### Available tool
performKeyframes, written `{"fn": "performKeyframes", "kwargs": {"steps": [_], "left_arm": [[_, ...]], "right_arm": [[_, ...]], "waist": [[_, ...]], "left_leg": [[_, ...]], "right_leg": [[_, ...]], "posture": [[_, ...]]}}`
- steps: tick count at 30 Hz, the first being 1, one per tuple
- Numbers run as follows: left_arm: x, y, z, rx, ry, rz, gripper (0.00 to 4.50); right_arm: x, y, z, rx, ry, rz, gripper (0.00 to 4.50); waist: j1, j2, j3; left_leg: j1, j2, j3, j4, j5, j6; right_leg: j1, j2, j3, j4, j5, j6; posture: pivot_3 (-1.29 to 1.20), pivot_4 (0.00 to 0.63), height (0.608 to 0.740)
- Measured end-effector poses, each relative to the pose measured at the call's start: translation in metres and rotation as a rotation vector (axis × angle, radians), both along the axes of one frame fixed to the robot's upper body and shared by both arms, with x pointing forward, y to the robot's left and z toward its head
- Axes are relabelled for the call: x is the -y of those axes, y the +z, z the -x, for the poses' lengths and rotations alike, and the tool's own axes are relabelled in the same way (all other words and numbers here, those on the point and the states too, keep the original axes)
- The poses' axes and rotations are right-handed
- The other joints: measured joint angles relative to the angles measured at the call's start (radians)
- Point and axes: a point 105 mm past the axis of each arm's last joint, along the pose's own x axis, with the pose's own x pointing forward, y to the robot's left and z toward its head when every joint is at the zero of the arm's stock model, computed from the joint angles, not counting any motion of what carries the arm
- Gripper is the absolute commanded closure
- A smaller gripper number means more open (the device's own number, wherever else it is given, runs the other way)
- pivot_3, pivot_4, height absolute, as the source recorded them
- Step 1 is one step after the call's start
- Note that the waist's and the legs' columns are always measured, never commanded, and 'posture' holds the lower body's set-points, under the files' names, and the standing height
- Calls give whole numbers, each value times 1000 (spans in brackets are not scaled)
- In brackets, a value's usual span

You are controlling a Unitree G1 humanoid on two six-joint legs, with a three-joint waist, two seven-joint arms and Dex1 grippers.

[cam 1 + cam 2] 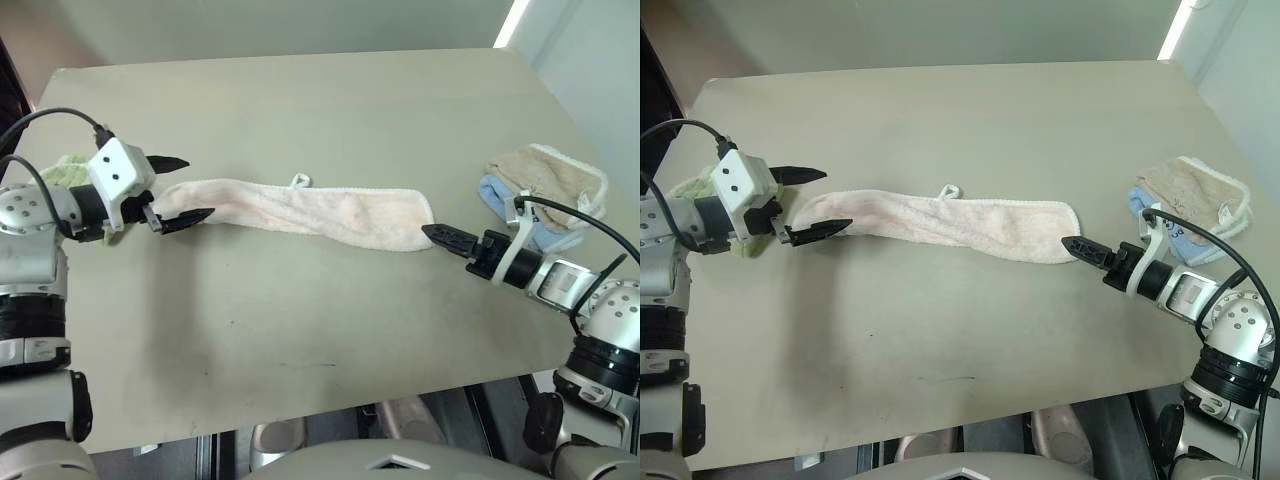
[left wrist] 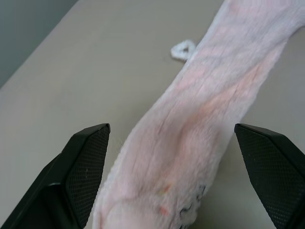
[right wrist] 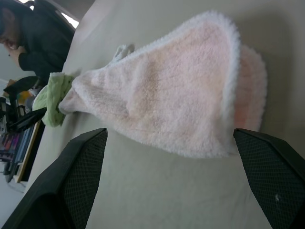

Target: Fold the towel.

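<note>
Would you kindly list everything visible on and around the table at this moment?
towel: one, pale pink with white edging and loop, stretched in a long strip across the table's middle.
green towel: one, green, at the table's left edge behind the left arm.
beige towel: one, beige, right side, lying on the blue one.
light blue towel: one, under the beige.
table: one, grey-beige.
person: one, dark clothing, beyond the table's left side.
left end effector: black fingers, open, at the towel's left end.
right end effector: black, open, at its right end.

The towel (image 1: 300, 208) lies across mid-desk (image 1: 330, 110), left pincer (image 1: 178, 190) at its left end, right pincer (image 1: 441, 236) at its right end.
</note>
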Motion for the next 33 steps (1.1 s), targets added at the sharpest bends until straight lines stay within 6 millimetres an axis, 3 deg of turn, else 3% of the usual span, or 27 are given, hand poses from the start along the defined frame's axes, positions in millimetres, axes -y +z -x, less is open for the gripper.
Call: {"fn": "performKeyframes", "kwargs": {"steps": [9,17,33], "left_arm": [[17,-9,0,-32,-52,7,0],[26,-14,-1,-47,-77,29,0],[36,-12,-1,-40,-98,44,0]], "right_arm": [[10,-11,16,-88,-24,-42,10],[-8,-19,19,-117,-32,-97,10],[-24,-19,-26,-174,-200,-170,10]], "waist": [[-1,0,0],[-3,0,0],[-7,0,0]], "left_leg": [[0,0,0,0,-4,6],[-1,0,0,0,-4,7],[1,3,-2,1,-5,9]], "right_leg": [[-1,1,0,0,2,2],[-2,3,-1,0,3,2],[-3,2,0,0,6,-7]], "posture": [[0,150,740],[0,150,740],[0,150,740]]}}
